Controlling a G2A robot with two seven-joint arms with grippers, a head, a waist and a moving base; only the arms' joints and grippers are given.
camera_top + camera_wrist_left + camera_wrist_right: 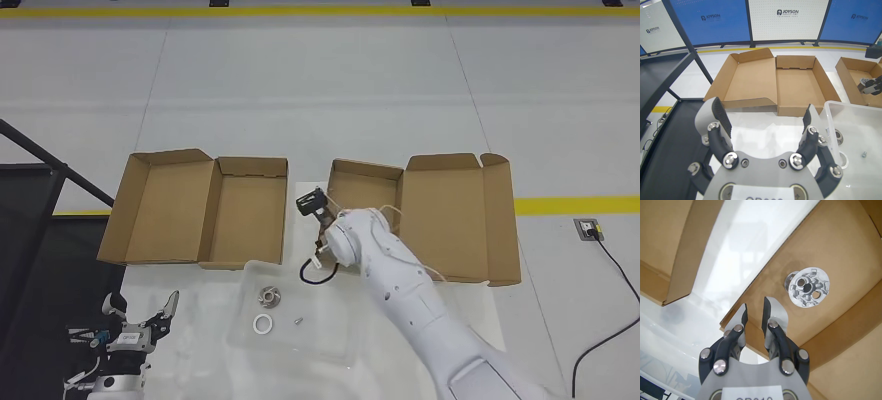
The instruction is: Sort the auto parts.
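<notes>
A flanged metal hub lies on the floor of the right cardboard box. My right gripper hangs over that box's near corner, a short way from the hub, open by a narrow gap with nothing between its fingers. A clear plastic tray on the table holds a second metal hub, a white ring and a small bolt. My left gripper stands wide open and empty over the table left of the tray. The left cardboard box is empty.
A black shelf frame and its dark tray stand to the left of the left gripper. Both boxes have their lids folded open flat. A black cable loops off the right arm above the tray.
</notes>
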